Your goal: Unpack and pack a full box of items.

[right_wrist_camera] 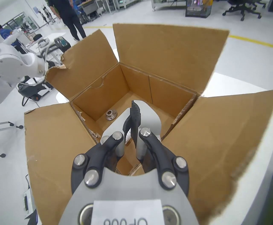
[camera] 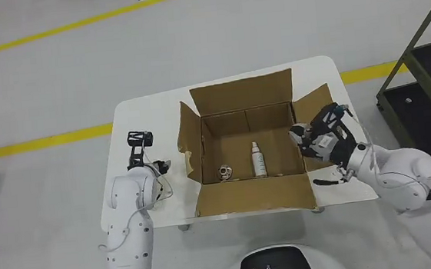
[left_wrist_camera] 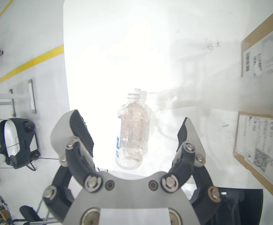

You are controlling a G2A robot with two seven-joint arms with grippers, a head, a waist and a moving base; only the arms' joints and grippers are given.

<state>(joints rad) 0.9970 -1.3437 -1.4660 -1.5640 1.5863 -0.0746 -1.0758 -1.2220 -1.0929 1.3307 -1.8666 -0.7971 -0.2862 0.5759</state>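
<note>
An open cardboard box (camera: 256,196) stands in the middle of the white table (camera: 152,109). Inside it lie a white bottle (camera: 258,159) and a small metal flange (camera: 226,171) (right_wrist_camera: 111,115). A clear, empty plastic bottle (left_wrist_camera: 132,132) lies on the table left of the box. My left gripper (left_wrist_camera: 131,119) (camera: 140,139) hangs open above that bottle, one finger on each side and apart from it. My right gripper (right_wrist_camera: 134,110) (camera: 302,133) is shut on nothing and sits over the box's right wall, pointing into the box.
The box's four flaps are folded outward; the left flap (left_wrist_camera: 253,144) carries paper labels. A dark metal rack (camera: 426,77) stands off the table's right end. A black-and-white machine stands on the floor past the table's left edge.
</note>
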